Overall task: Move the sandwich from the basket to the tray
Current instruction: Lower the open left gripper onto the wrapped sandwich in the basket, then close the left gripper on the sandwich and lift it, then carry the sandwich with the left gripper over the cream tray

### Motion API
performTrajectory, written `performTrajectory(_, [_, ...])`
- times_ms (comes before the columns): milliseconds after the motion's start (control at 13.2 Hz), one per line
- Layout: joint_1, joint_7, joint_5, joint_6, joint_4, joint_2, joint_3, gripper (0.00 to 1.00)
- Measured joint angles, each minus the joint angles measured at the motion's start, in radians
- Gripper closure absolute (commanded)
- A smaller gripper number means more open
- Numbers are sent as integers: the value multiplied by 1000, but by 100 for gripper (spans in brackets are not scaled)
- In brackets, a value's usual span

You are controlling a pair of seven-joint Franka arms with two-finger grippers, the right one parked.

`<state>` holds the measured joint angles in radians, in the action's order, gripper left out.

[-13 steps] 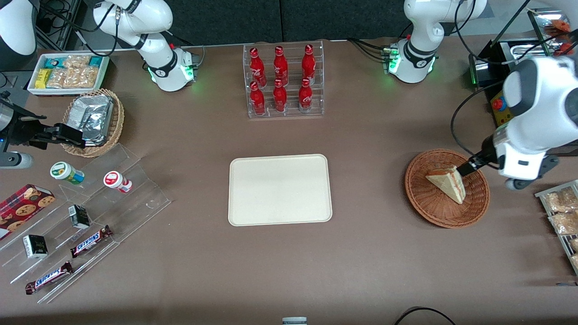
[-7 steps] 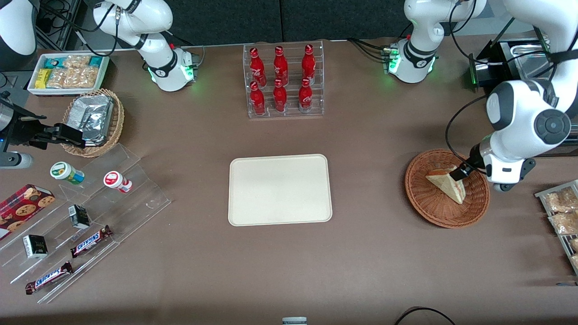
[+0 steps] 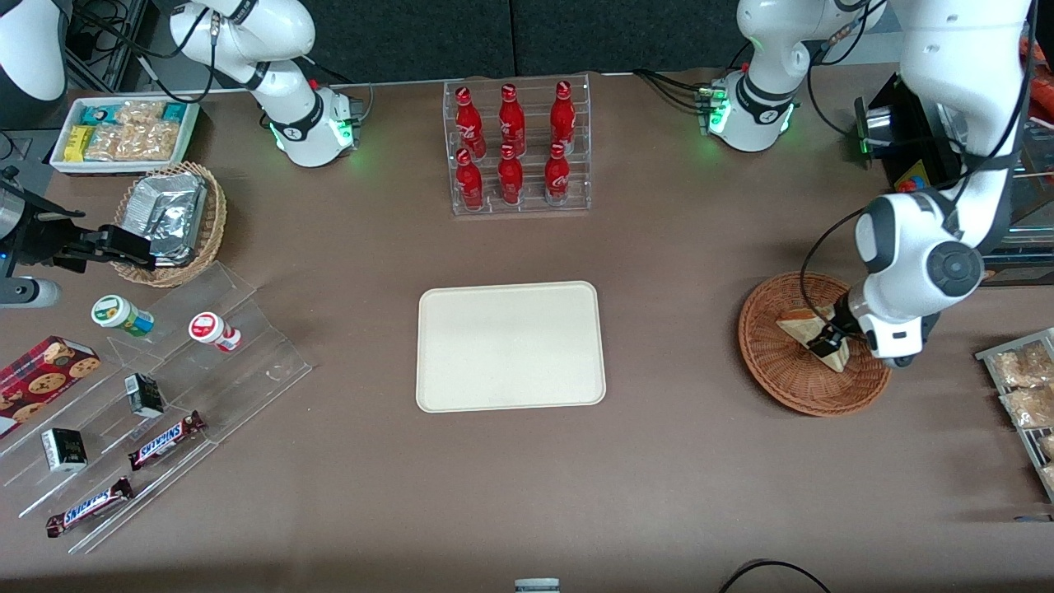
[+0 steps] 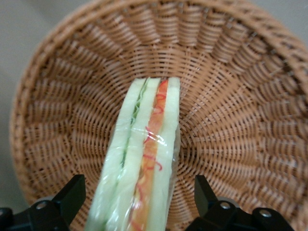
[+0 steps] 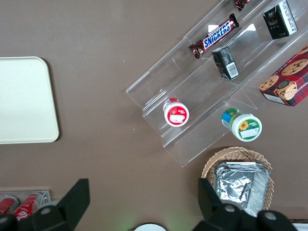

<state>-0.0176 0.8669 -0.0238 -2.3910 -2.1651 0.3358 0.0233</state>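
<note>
Wrist view shows us the gripper [image 4: 137, 202] spread wide, a finger [image 4: 72, 195] on each side of the sandwich [image 4: 144, 159] — not clamped — which lies in the basket [image 3: 782, 375], well apart from the tray [image 3: 510, 346]

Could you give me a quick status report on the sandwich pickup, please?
Gripper open, straddling sandwich in basket. Not gripped. Tray bare. Nothing in the way.

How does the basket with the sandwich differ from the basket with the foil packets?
The sandwich's basket is reddish-brown and shallow; the foil basket is lighter tan. One holds a sandwich, with the open gripper straddling it; the other holds silver foil packets. Both are woven wicker.
</note>
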Motion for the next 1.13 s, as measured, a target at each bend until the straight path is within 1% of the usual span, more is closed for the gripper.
performTrajectory(151, [1,2,-1,-13,0,34,-1,52])
performTrajectory(227, [1,2,-1,-18,0,40,-1,72])
performTrajectory(303, [1,2,-1,-19,1,40,-1,85])
performTrajectory(454, [1,2,-1,-18,7,38,-1,93])
performTrajectory(605, [1,2,-1,6,25,31,-1,93])
performTrajectory(681, [2,2,-1,46,48,24,-3,93])
performTrajectory(908, [9,2,-1,254,170,-16,-36,92])
performTrajectory(1134, [18,13,2,500,354,-48,-128,92])
